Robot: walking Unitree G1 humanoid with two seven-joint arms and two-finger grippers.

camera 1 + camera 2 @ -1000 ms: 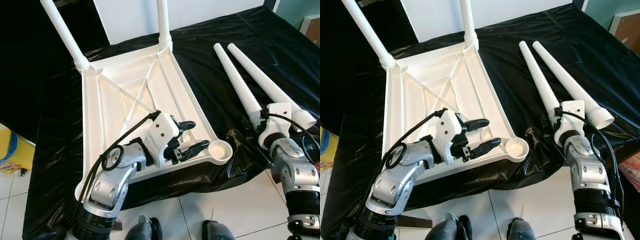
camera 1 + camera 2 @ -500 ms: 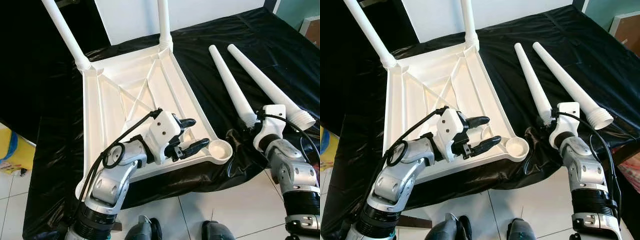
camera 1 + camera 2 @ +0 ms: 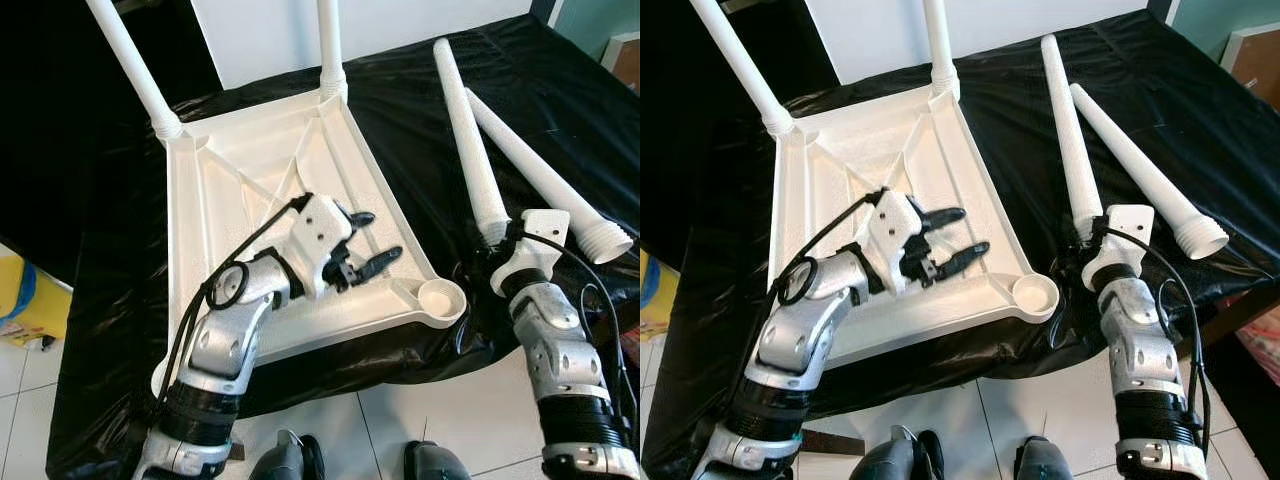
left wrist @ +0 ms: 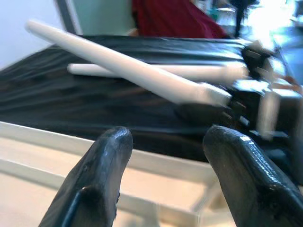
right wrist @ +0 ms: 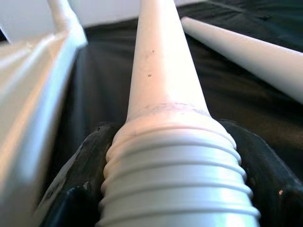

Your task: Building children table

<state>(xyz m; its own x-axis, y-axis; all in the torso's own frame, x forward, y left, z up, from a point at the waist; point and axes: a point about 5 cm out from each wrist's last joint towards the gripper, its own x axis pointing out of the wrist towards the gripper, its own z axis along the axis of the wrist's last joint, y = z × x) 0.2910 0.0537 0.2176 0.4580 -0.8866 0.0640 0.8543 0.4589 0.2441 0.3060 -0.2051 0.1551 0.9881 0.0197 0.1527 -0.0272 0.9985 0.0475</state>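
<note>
The right hand [image 5: 170, 198] is closed on the threaded end of a white leg [image 3: 465, 140]; its black fingers [image 5: 258, 165] press against both sides of the ridged collar. In the eye views the wrist partly covers that grip, so the threaded end is partly hidden there. The leg's long axis runs from the hand, near right, away to the far side, its narrow tip pointing far and raised off the black sheet [image 3: 400, 150].

Just right of it a second leg [image 3: 545, 180] lies flat on the sheet, threaded end near right, tip pointing far left; the tip comes close to the held leg's far part.

The left hand [image 3: 368, 240] hovers over the near right part of the upturned tabletop [image 3: 250, 180], fingers [image 4: 102, 175] spread wide and holding nothing. The tabletop lies underside up on the table, ribs showing. An open round socket [image 3: 440, 297] sits at its near right corner. Two fitted legs [image 3: 130, 60] stand up at its far corners, their tops cut off by the frame edge. The near left corner is hidden behind the left arm.
</note>
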